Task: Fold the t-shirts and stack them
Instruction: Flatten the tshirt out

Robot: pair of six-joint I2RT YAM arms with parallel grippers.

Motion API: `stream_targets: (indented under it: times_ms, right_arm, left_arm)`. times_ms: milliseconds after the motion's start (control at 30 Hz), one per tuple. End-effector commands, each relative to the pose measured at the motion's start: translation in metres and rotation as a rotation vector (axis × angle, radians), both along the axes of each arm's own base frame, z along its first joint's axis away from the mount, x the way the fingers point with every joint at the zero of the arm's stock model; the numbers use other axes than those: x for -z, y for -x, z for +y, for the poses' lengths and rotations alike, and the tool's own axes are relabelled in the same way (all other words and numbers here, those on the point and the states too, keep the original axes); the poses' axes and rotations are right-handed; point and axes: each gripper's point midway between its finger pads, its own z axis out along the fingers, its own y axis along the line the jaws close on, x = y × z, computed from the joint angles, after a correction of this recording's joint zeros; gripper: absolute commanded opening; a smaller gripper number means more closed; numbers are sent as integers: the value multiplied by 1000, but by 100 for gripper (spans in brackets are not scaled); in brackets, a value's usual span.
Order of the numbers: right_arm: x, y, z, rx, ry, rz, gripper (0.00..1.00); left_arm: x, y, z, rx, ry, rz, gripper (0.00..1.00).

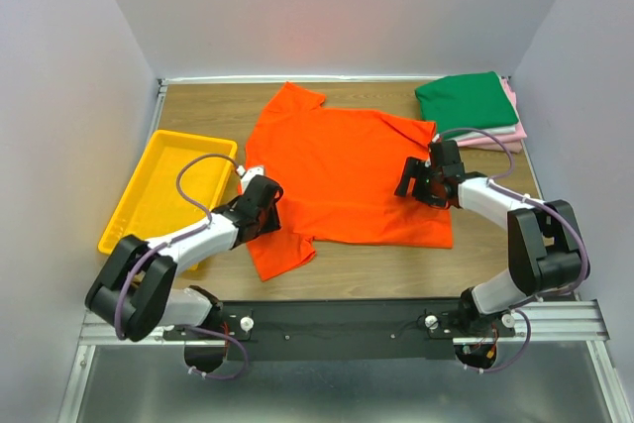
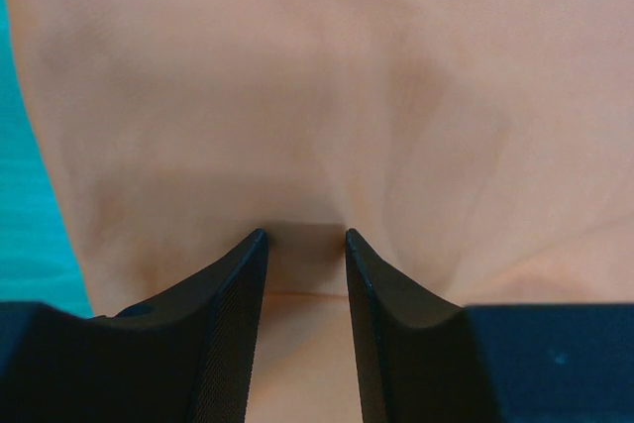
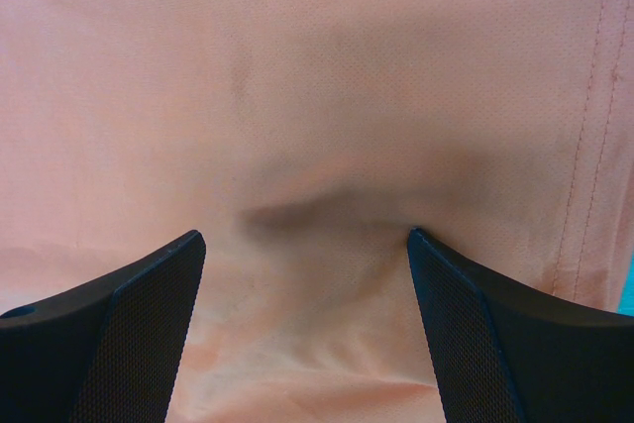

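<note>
Left wrist: my left gripper (image 2: 305, 237) sits part open at the orange t-shirt (image 2: 297, 96), right gripper (image 3: 305, 235) spread near its hem; looks like first fold, next I'd close both, lift both.

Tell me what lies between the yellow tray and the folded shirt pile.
The orange t-shirt, spread out flat, fills that stretch; the top view shows it.

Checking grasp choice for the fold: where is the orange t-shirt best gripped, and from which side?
From above, at its two ends: left gripper near the sleeve end, right gripper near the hem. The orange t-shirt lies spread flat on the table, so probably only a pinched-up ridge gives a grip.
</note>
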Motion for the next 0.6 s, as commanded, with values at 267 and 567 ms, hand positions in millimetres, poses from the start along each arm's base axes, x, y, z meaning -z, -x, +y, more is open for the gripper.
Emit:
stream_targets:
  times_ms: [267,567]
  right_arm:
    - [22,13,-9,24,49,88,90]
    - [17,6,-14,51,71,77,90]
  left_arm:
    - [16,-49,2,8,-73,-30,45]
    - [9,-94,0,32,-95,-50,45]
